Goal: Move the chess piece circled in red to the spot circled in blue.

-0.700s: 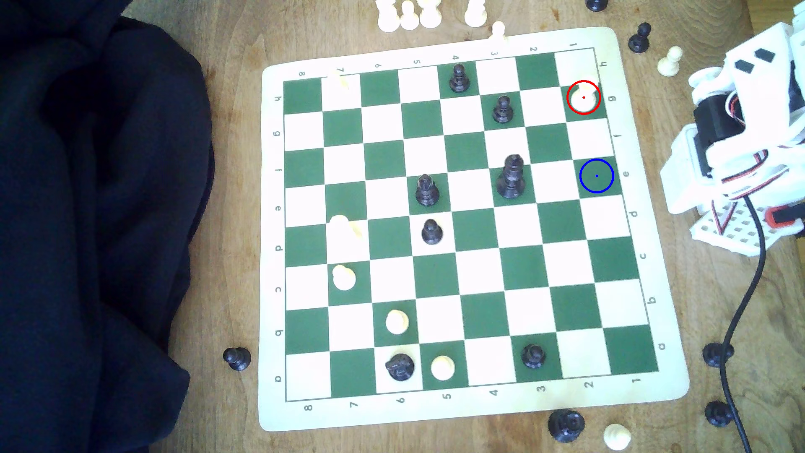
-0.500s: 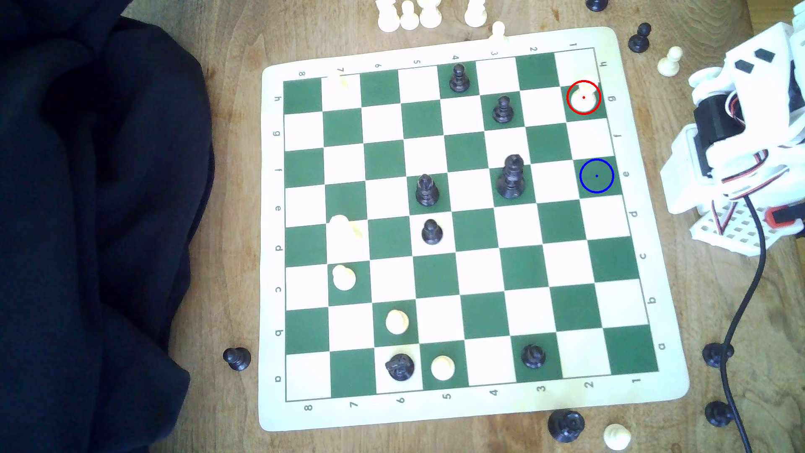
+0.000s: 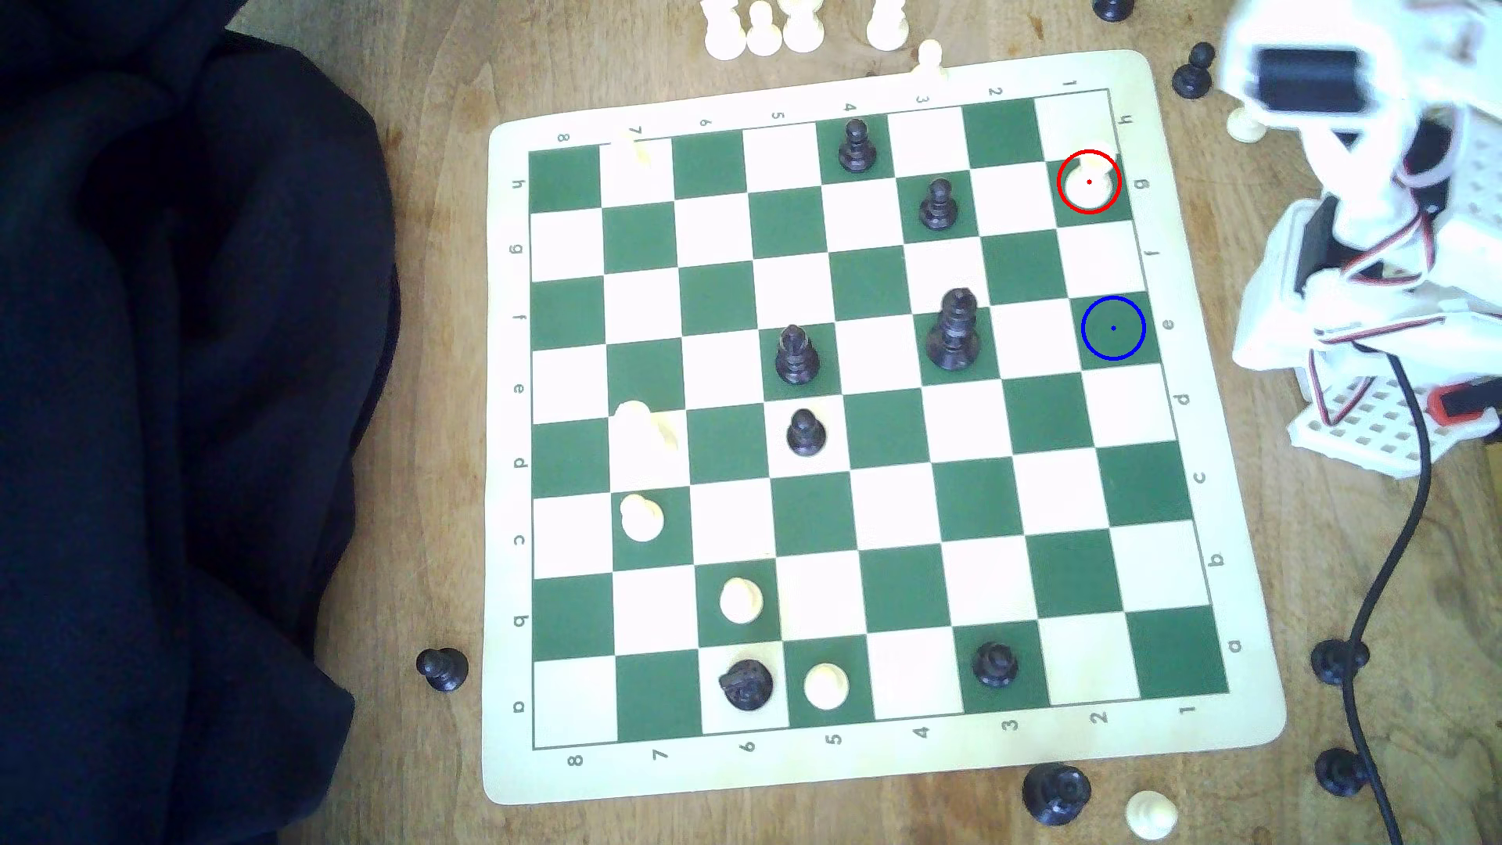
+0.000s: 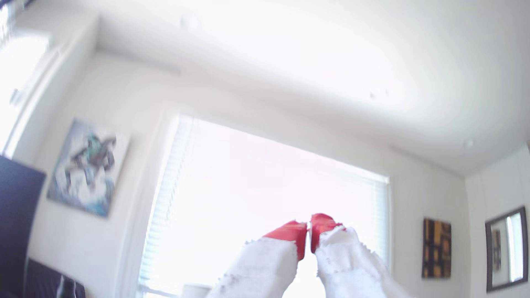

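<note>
Exterior view, reading left to right: we see a dark cloth [image 3: 179,422], then the board [image 3: 813,780], where the chess piece [image 3: 1089,183] stands red-ringed near the far right corner, the spot [image 3: 1113,328] two squares nearer, bare. Our arm [image 3: 1365,244] sits beyond. Our wrist view finds the gripper [image 4: 309,229] closed, empty, aimed at a window [image 4: 258,186].

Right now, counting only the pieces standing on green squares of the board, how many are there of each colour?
Black pieces: 5
Cream-white pieces, including the red-circled chess piece: 4
Total: 9
</note>
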You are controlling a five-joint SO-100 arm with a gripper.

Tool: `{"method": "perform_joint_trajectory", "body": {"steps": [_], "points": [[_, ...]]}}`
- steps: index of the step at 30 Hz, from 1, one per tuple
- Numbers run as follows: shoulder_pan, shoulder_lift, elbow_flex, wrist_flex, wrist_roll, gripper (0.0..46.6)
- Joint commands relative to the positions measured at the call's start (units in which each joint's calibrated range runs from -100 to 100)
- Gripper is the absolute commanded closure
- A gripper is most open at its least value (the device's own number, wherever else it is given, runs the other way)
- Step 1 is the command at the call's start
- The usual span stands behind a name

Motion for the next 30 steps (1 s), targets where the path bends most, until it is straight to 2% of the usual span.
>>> {"method": "perform_joint_trajectory", "body": {"steps": [1,9,11,12,13,14,17,19,21,24,25,29,30], "points": [[4.7,0.1,-10.5,19.8,-0.3,46.4],[11.2,-0.1,-23.3,61.5,-0.7,46.4],[11.8,-0.2,-24.5,66.0,-2.2,46.4],[11.8,-0.2,-26.1,71.6,-6.4,44.0],[11.8,-0.2,-26.8,74.7,-8.0,41.6],[11.9,-0.2,-27.2,78.3,-8.6,40.7],[12.3,-0.2,-27.5,89.9,-9.1,45.0],[13.2,-0.3,-27.3,94.4,-12.3,41.9],[14.7,-0.5,-24.7,99.2,-14.9,41.6],[16.4,0.0,-21.9,100.4,-15.6,40.2],[17.2,2.9,-21.8,100.6,-15.9,38.2],[17.8,11.9,-23.0,101.3,-16.3,37.7],[17.7,15.9,-23.1,101.0,-16.8,36.3]]}}
